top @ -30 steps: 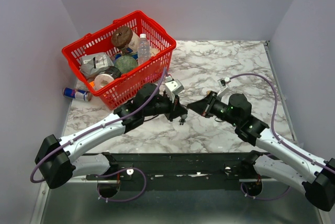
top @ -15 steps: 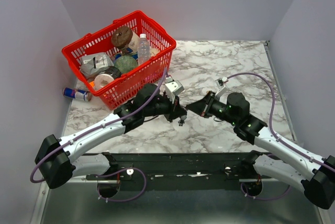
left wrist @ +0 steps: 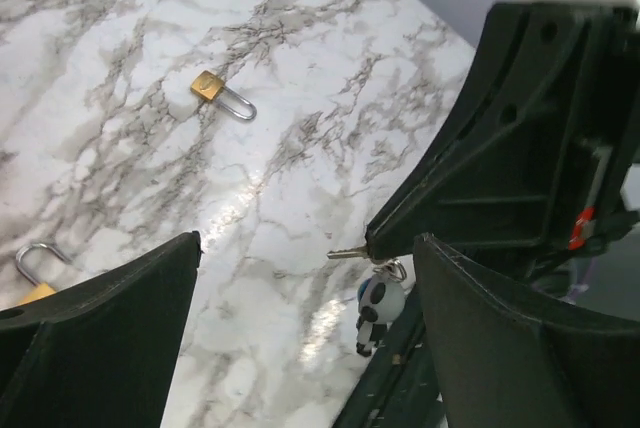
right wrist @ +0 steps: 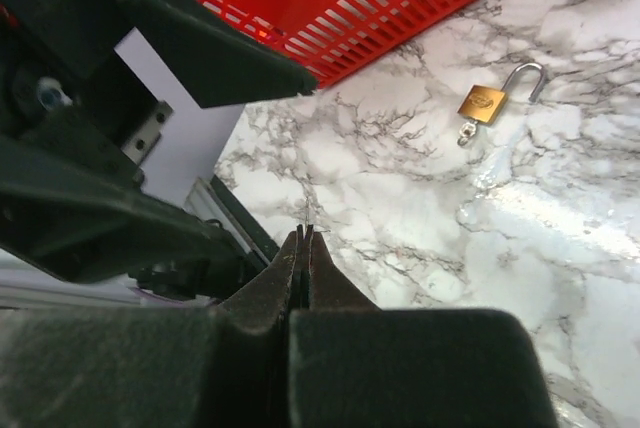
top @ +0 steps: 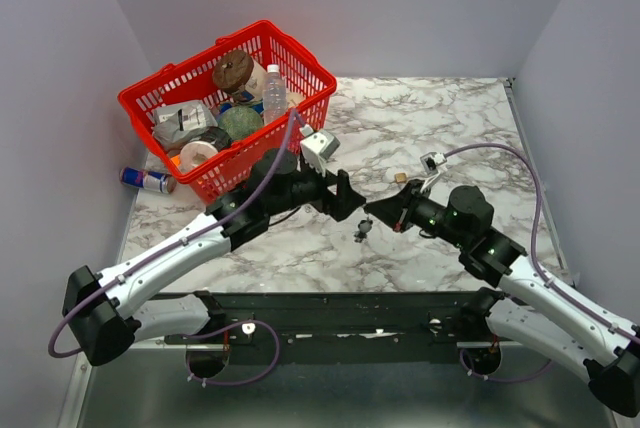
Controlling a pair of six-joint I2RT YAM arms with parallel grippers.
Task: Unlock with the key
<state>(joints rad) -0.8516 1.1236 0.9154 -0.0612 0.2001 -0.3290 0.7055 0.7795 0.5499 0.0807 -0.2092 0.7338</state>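
Showing hold | small silver-bladed metal key (left wrist: 348, 253) clamped by its hidden head in right gripper (left wrist: 368, 238) fingertips, blade protruding | left gripper (left wrist: 306, 238) fingers wide apart, empty | judged light, rigid, slippery, prone to pivoting; grip head flat, blade free; black-and-white panda charm (left wrist: 374, 308) dangles below

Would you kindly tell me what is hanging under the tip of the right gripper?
A small black-and-white charm dangles there on a ring, above the marble table. The right gripper is shut on the key: only its blade shows, its head is covered.
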